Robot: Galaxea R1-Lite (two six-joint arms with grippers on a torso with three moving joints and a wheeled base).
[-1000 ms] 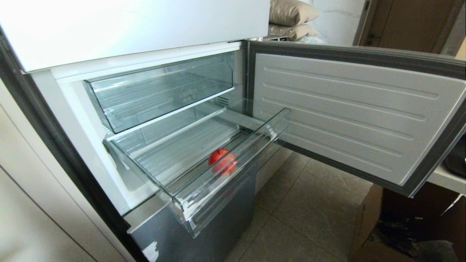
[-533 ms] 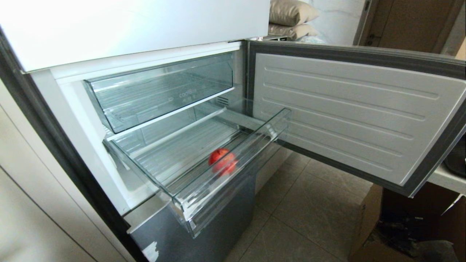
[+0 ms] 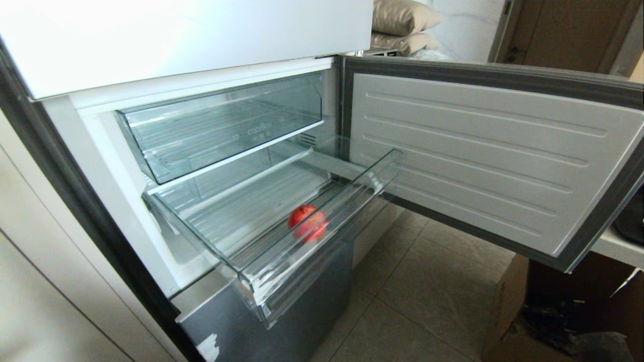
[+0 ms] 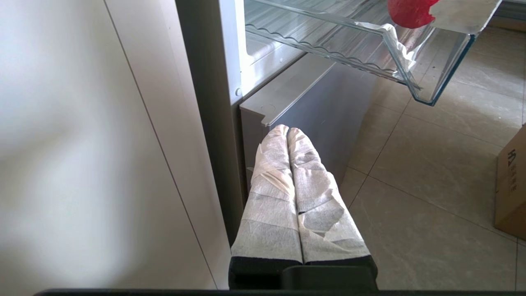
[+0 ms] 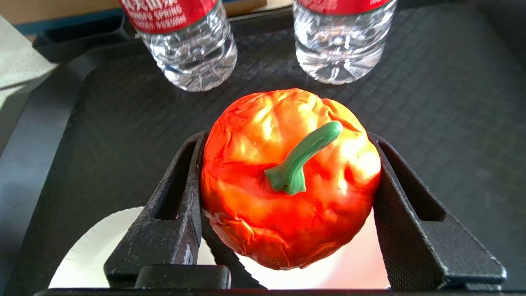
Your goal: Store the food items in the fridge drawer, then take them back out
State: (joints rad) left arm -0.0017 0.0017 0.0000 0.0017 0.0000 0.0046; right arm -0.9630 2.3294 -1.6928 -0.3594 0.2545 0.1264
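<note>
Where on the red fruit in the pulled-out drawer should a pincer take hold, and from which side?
Across its round middle, from straight above. The red fruit lies low in the drawer, close behind its front lip: the clear walls bar a level approach, the top is open.

Pulled-out fridge drawer (image 3: 322, 221) open on top — red fruit (image 3: 308, 222) sits inside.

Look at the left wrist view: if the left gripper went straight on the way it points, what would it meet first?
Most likely the grey lower fridge panel, just beyond the shut left gripper. The clear plastic fridge drawer holding the glossy red round fruit looks higher, out of that line, though depth is unclear.
</note>
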